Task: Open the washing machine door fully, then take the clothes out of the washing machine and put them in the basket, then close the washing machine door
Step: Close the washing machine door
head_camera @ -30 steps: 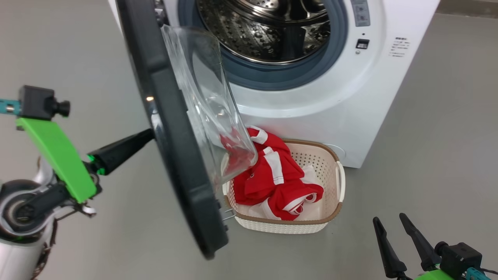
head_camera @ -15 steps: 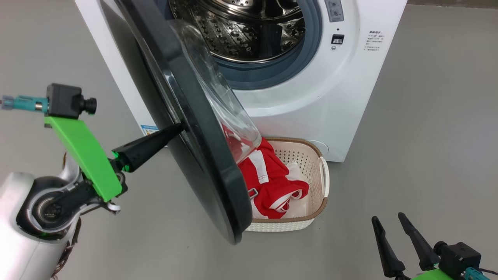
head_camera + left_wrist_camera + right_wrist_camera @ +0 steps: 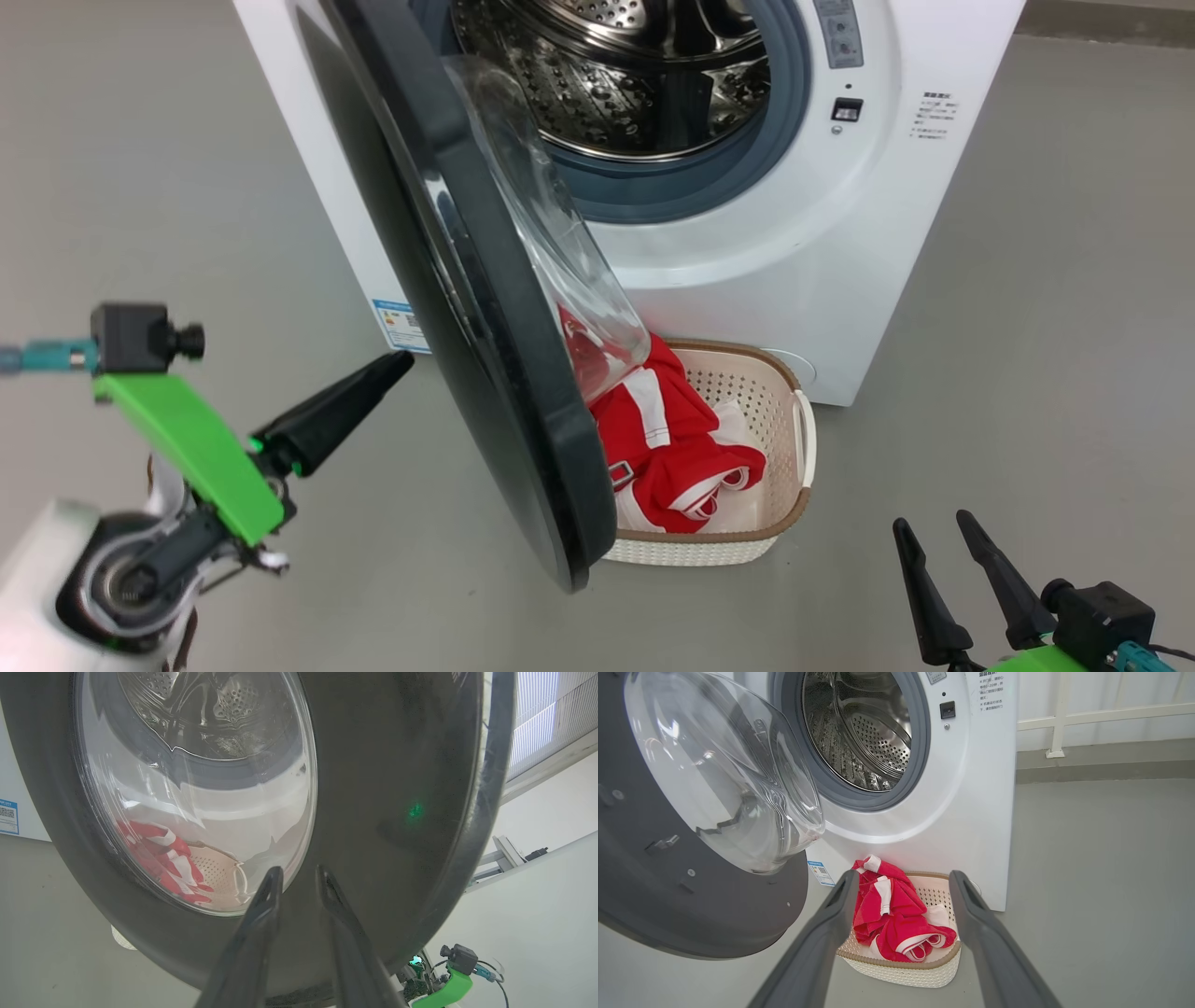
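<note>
The washing machine (image 3: 822, 261) stands with its steel drum (image 3: 644, 84) exposed. Its black door (image 3: 485, 308) hangs partly open, seen edge-on, with the glass bowl facing the drum. Red clothes (image 3: 667, 439) with white stripes lie in the cream basket (image 3: 803, 499) on the floor below the opening. My left gripper (image 3: 397, 362) points at the door's outer face a short way off it. In the left wrist view its fingers (image 3: 273, 882) stand slightly apart, holding nothing, before the door (image 3: 397, 788). My right gripper (image 3: 934, 523) is open and empty at the lower right, aimed at the clothes (image 3: 896, 914) and basket (image 3: 906, 970).
Grey floor (image 3: 1027, 420) surrounds the machine. A blue label sticker (image 3: 397, 322) sits low on the machine's front, left of the door. The right wrist view has a white railing (image 3: 1057, 718) and wall behind the machine. The door's lower edge overhangs the basket's left side.
The door swung in toward the machine under my left gripper's push. The gripper has since backed off the door and its fingers have parted. The head camera shifted too.
</note>
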Robot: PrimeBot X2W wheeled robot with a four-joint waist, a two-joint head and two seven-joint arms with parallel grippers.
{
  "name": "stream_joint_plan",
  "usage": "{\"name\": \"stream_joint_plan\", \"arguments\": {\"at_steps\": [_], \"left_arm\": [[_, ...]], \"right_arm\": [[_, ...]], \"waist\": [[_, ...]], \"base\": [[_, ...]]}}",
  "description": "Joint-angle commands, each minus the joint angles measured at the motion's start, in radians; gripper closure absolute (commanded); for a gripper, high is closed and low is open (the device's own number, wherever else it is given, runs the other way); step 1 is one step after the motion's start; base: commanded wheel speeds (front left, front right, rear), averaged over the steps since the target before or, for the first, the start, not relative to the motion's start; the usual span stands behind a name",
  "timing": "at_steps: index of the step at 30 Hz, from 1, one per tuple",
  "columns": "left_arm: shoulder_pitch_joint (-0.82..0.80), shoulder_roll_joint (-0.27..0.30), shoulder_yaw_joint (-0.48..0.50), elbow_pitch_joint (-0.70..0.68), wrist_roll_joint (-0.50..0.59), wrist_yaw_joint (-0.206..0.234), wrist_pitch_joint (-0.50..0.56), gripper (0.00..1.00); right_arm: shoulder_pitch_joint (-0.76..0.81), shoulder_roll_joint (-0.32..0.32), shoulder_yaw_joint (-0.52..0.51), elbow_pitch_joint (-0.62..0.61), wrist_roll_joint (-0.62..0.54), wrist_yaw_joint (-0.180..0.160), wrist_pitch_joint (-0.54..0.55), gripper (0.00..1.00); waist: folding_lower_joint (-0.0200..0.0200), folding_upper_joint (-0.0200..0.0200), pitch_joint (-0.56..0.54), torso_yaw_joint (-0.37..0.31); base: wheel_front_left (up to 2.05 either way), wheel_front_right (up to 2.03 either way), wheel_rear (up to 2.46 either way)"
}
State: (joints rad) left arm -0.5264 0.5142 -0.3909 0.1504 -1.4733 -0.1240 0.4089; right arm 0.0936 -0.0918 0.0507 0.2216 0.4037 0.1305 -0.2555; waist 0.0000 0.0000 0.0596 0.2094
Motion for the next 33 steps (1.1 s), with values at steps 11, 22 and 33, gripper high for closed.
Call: {"name": "stream_joint_plan", "arguments": {"at_steps": [11, 22, 33], "left_arm": [[0.156, 0.038, 0.018, 0.037, 0.009, -0.007, -0.173, 0.0], [0.252, -0.007, -0.028, 0.131, 0.016, -0.007, -0.363, 0.0], [0.295, -0.076, -0.062, 0.239, 0.026, -0.007, -0.552, 0.0]], "right_arm": [[-0.04, -0.009, 0.039, -0.015, -0.015, 0.0, -0.006, 0.0], [-0.059, -0.003, 0.053, -0.005, -0.02, 0.0, -0.006, 0.0], [-0.058, -0.003, 0.058, -0.002, -0.018, 0.0, -0.006, 0.0]], "waist": [[0.0, 0.0, -0.01, 0.04], [0.0, 0.0, -0.008, 0.064], [0.0, 0.0, -0.005, 0.089]], "base": [[0.0, 0.0, 0.0], [0.0, 0.0, 0.0], [0.0, 0.0, 0.0]]}}
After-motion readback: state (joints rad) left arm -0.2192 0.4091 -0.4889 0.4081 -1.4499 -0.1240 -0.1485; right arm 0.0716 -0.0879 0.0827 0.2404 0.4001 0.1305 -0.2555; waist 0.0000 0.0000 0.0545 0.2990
